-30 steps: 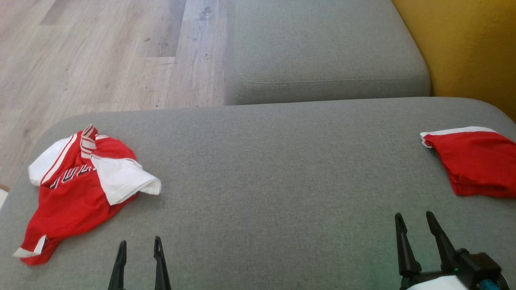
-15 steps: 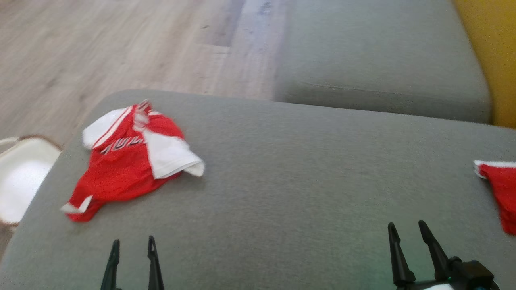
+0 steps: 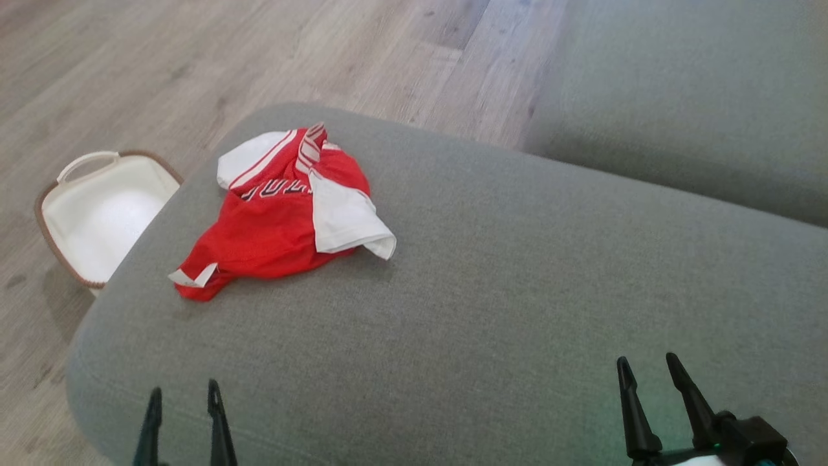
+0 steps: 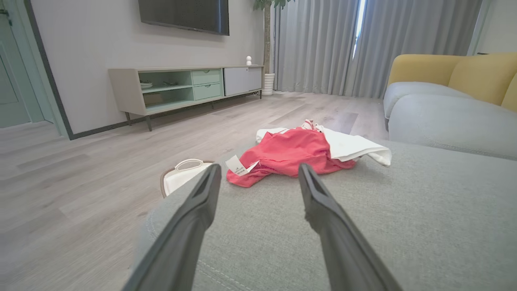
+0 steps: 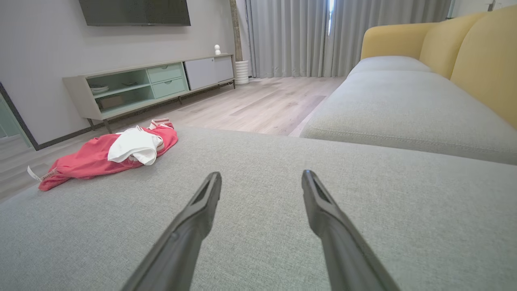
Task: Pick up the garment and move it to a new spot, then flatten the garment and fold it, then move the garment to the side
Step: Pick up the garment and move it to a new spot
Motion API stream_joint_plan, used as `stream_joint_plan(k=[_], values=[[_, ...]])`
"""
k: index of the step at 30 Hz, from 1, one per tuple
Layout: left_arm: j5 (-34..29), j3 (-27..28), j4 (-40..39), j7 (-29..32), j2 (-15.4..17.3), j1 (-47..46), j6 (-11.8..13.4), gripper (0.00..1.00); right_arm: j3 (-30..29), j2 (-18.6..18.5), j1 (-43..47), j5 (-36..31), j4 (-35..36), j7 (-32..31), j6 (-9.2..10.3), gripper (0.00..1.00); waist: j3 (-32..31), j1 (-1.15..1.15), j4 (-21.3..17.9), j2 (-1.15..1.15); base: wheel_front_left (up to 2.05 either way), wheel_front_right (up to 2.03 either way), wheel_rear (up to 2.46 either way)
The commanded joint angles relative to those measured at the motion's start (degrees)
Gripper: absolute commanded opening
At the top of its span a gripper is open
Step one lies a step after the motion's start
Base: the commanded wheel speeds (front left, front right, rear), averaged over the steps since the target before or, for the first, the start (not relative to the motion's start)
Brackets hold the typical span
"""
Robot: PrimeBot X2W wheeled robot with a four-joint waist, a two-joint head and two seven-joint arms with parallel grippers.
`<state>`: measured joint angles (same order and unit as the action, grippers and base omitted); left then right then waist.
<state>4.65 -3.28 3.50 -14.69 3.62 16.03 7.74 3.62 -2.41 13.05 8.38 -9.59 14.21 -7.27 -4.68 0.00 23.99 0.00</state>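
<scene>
**op_helper:** So where's the garment sitting for you right now?

**couchbot_fan:** Your garment (image 3: 284,220) is bunched up in a red-and-white heap on the far left corner of the grey cushion (image 3: 485,291), pretty close to the rounded edge. One white sleeve (image 3: 346,220) is flopped over its right side, and you can see a bit of black lettering across the red part. There's a little tag (image 4: 236,165) poking out at the end nearest you. Down on the wood floor (image 3: 162,65), just beside that corner of the cushion, there's a white basket (image 3: 45,226) with a brown rim.

**op_helper:** And the grippers? Are you on it?

**couchbot_fan:** Nope, both of yours are well apart from it. Your left gripper (image 3: 184,390) is down by the near left corner of the cushion with its fingers spread wide. From its wrist view the garment stretches well past the right fingertip, further ahead. Your right gripper (image 3: 647,358) is way over on the right side, fingers also spread apart, above plain grey fabric, with the garment far off to its left. A second cushion (image 3: 679,97) sits beyond, on the right.
</scene>
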Motion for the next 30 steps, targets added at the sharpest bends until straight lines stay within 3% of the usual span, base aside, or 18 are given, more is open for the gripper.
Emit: stream_joint_plan(k=[1,9,14,19,24,30], values=[[-0.19,2.00,-1.89,-0.31,-0.05,-4.49,-0.19,1.00,1.20,-0.78,-2.84,-0.44,1.82,0.79,-0.22,1.00,1.00,0.00,0.20,0.00,0.00,0.00,0.00],[0.01,3.69,-0.96,0.03,3.59,-20.29,-3.27,1.00,0.14,-6.23,-4.57,-1.30,3.77,0.79,-0.22,1.00,10.38,0.00,-1.09,0.00,0.00,0.00,0.00],[0.60,1.43,4.28,7.04,5.84,-38.08,-7.30,1.00,-0.51,-11.71,-7.03,-1.12,5.26,0.79,-0.22,1.00,17.33,0.00,-1.88,0.00,0.00,0.00,0.00],[2.18,-0.04,13.96,18.33,5.41,-54.97,-9.45,1.00,-0.90,-16.33,-9.12,-0.80,7.32,0.79,-0.22,1.00,22.69,0.00,-3.01,0.00,0.00,0.00,0.00],[4.76,0.76,27.62,24.10,4.96,-67.69,-10.17,1.00,-0.60,-20.74,-10.49,0.19,9.59,0.79,-0.22,1.00,27.99,0.00,-4.10,0.00,0.00,0.00,0.00],[4.32,-0.09,42.19,28.15,5.77,-76.65,-9.80,1.00,-1.54,-25.46,-11.29,1.45,12.10,0.79,-0.22,1.00,32.91,0.00,-5.02,0.00,0.00,0.00,0.00]])
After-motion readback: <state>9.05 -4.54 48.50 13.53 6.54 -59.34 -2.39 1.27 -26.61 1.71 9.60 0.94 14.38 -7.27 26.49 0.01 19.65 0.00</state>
